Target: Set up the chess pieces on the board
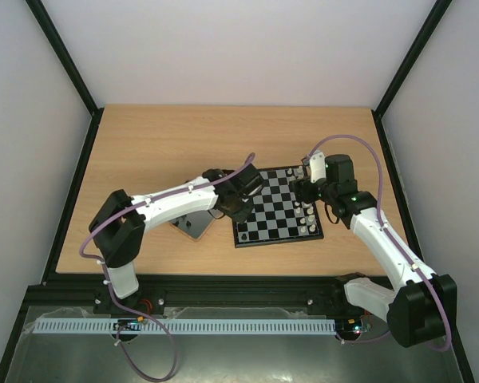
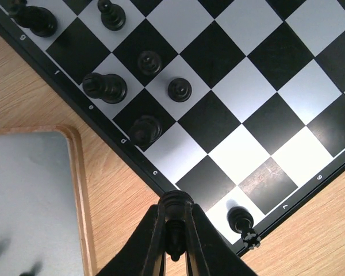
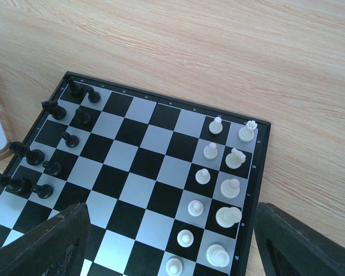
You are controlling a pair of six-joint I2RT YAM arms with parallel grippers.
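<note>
Black-and-pale-grey checkered flat board [image 1: 278, 206] lies on the wooden table [image 1: 184, 144]. The right wrist view shows eleven tiny white chessmen [image 3: 230, 187] and nine tiny black chessmen [image 3: 52, 168]. Left pincer [image 2: 176, 202] is clamped on one black chessman [image 2: 173, 237]; right pincer [image 3: 172, 230] has its jaws wide apart.

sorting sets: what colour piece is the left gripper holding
Black; the left gripper grips the piece, clearest in left wrist view.
</note>
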